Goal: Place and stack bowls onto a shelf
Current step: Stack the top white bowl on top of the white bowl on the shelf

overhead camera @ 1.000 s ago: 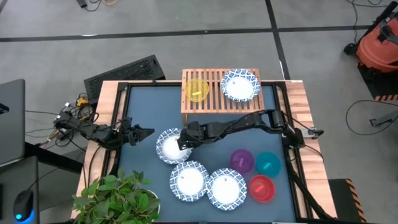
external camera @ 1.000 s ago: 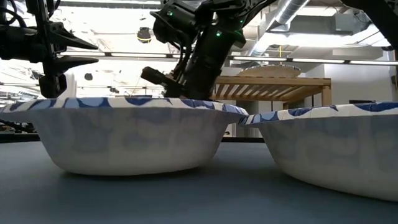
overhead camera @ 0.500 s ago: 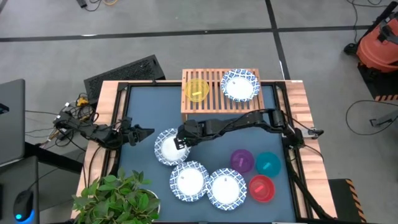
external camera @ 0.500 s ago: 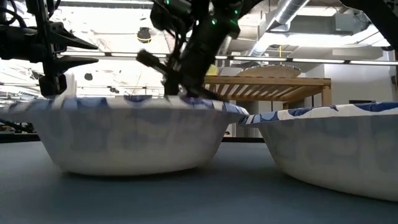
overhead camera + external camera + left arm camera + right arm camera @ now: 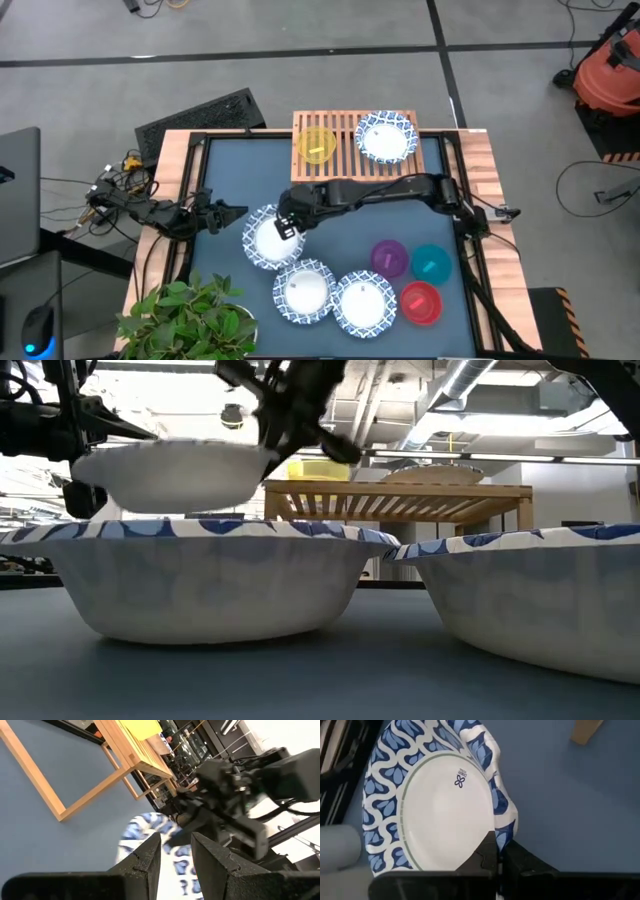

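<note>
My right gripper [image 5: 290, 222] is shut on a blue-and-white patterned bowl [image 5: 268, 242] left of the table's middle. The low view shows this bowl [image 5: 170, 472] in the air. Two more patterned bowls [image 5: 304, 290] [image 5: 365, 303] sit on the mat near the front edge. The purple [image 5: 389, 258], teal [image 5: 432, 264] and red [image 5: 421, 302] bowls stand to their right. The light-wood shelf [image 5: 345, 165] at the far side carries a yellow bowl [image 5: 318, 145] and a patterned bowl [image 5: 386, 136]. My left gripper [image 5: 238, 212] waits open at the left edge. My right gripper pinches the patterned bowl's rim [image 5: 502, 832] on the side facing the shelf, one finger inside the bowl and one outside. The fingers slant down from the table's right and far side. The rim buckles at the pinch. The bowl [image 5: 170, 472] is lifted clear and roughly level.
A potted plant [image 5: 190, 315] stands at the near left corner. A black ribbed mat [image 5: 200, 115] lies beyond the far left corner. Cables [image 5: 115, 190] run behind the left arm. The shelf has bare slats [image 5: 350, 135] between its two bowls.
My right gripper has moved a little toward the table's left and risen. The patterned bowl it holds has come up off the mat and now hangs clear above table height. My left arm has kept still.
</note>
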